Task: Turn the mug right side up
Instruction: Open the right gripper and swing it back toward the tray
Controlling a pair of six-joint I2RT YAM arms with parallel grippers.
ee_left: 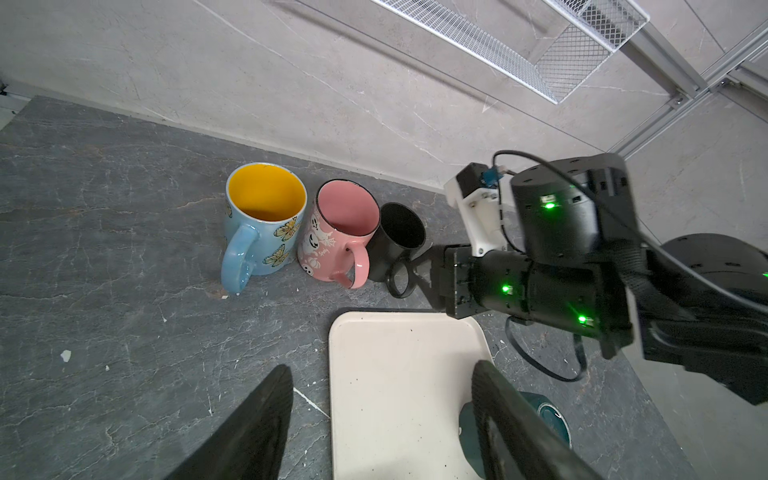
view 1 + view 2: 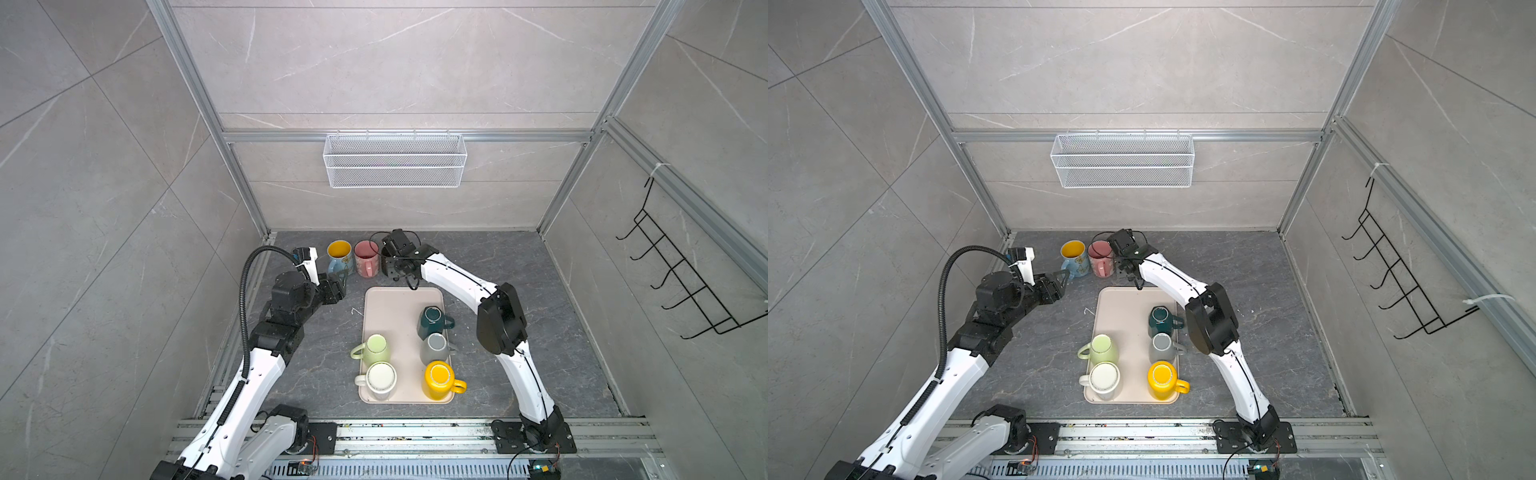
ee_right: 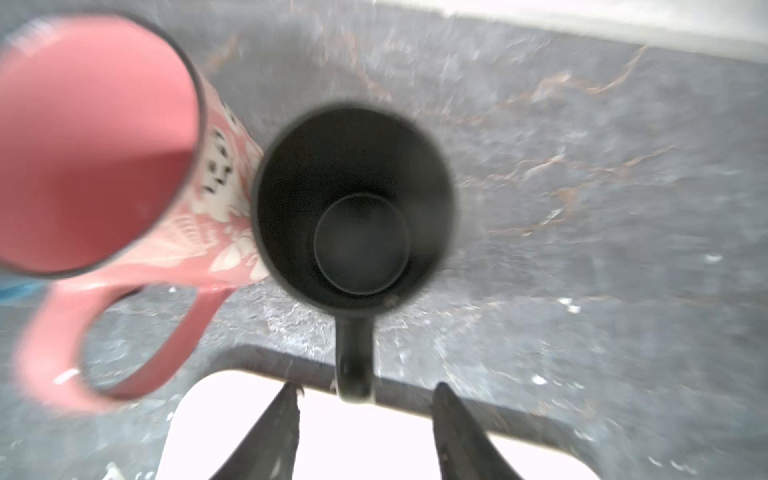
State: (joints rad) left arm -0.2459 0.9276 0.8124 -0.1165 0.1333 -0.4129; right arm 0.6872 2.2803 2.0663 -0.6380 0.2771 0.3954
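- The black mug [image 3: 353, 199] stood upright, mouth up, on the counter just beyond the far edge of the tray [image 2: 390, 299]. Its handle pointed back toward the tray.
- The right gripper [image 3: 365, 395] was released: its fingers stood apart on either side of the handle's end. Neither appeared to touch it, though the wrist view was blurred.
- The pink mug [image 1: 336, 232] stood upright against the black mug, with the blue mug [image 1: 262, 216] next in the row, farther from the tray.
- The left gripper [image 1: 382, 370] hung open and empty over the tray's far left corner.
- Judged status: this mug's turn looked complete; only withdrawal of the right arm remained.
- Five mugs on the tray rested mouth down: dark green [image 2: 432, 322], grey [image 2: 435, 347], light green [image 2: 376, 348], white [image 2: 380, 379] and yellow [image 2: 439, 378]. These would be left if the task covers them.
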